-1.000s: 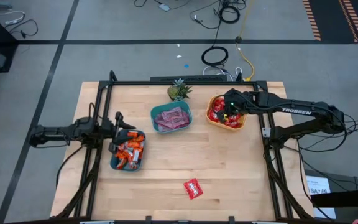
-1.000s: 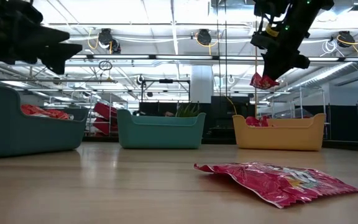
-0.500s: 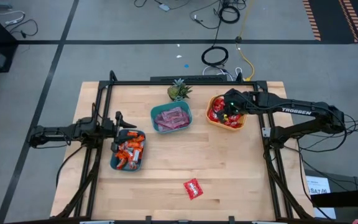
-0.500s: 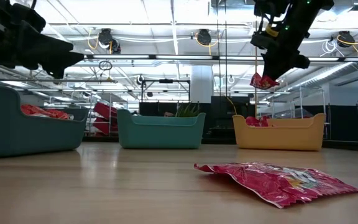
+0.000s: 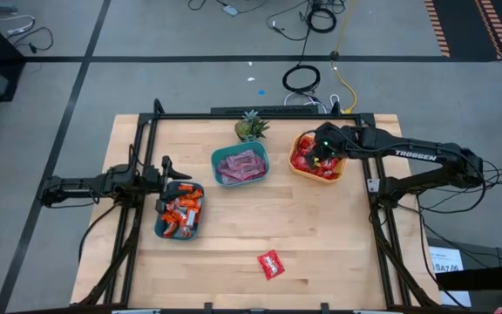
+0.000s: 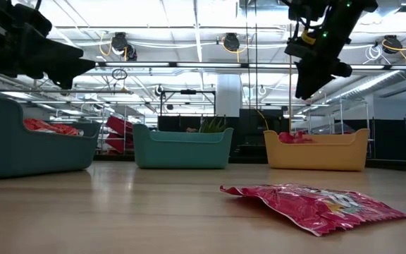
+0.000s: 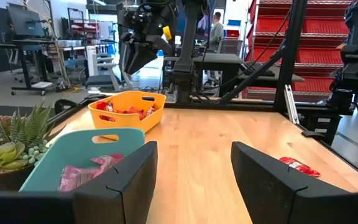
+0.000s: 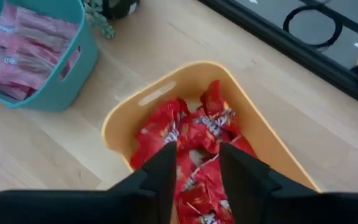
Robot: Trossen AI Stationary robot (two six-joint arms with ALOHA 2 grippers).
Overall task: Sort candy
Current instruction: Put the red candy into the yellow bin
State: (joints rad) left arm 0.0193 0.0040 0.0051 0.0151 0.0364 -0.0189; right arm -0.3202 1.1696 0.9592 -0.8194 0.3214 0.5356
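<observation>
Hovering: right gripper, fingers spread, empty, placed to drop reds into the orange bowl below. One red candy remains on the worktop.

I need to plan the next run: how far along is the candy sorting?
Nearly done. Red candies fill the yellow bowl, pink ones the middle teal bowl, orange ones the teal bowl by the left gripper. The right gripper hangs over the yellow bowl, fingers apart, holding nothing. Left: one red candy on the table.
</observation>
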